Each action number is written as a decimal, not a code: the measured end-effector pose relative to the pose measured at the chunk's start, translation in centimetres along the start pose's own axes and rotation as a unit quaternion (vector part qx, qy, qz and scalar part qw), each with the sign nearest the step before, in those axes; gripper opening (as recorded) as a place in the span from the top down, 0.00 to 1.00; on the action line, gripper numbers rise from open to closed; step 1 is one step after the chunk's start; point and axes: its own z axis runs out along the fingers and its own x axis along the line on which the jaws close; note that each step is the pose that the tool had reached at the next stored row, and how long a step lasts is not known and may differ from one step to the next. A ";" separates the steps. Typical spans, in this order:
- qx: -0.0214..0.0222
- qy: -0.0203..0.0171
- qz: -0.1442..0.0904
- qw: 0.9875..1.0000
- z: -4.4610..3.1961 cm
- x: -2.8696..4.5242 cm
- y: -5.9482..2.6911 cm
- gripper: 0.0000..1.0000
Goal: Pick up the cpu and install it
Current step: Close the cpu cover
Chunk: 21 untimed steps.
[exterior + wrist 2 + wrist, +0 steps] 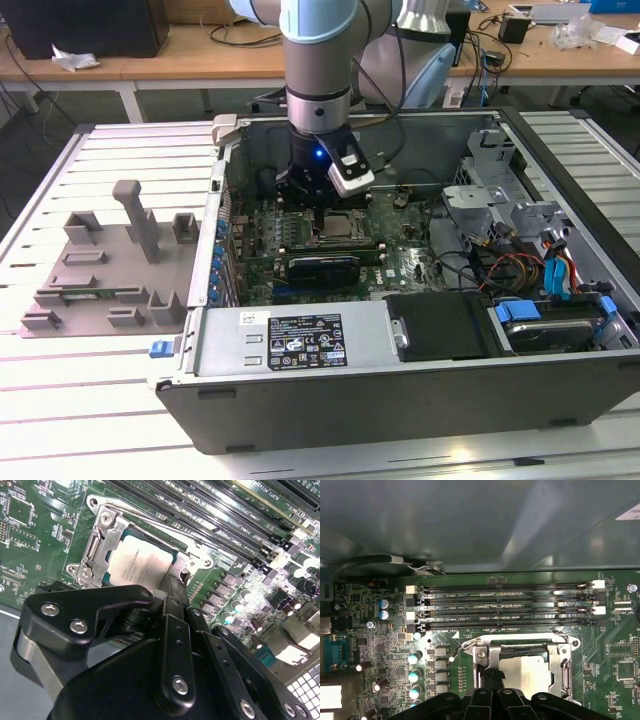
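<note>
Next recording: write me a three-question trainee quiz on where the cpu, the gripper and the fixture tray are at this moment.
1. Short answer: in the exterior view, on which side of the computer case does the grey fixture tray lie?
2. True or false: the cpu lies in the motherboard socket.
3. Choose one: the gripper is A) over the fixture tray, B) close above the socket, C) over the drive bays.

Key: 1 the exterior view's left; 2 true; 3 B.
</note>
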 end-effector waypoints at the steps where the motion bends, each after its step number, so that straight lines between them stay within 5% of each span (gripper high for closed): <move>1: 0.000 0.000 0.000 1.000 0.13 0.04 -0.01 0.89; 12: 0.000 0.000 0.000 1.000 0.53 0.13 -0.01 0.89; 21: 0.000 0.000 -0.002 1.000 0.54 -0.56 0.01 0.89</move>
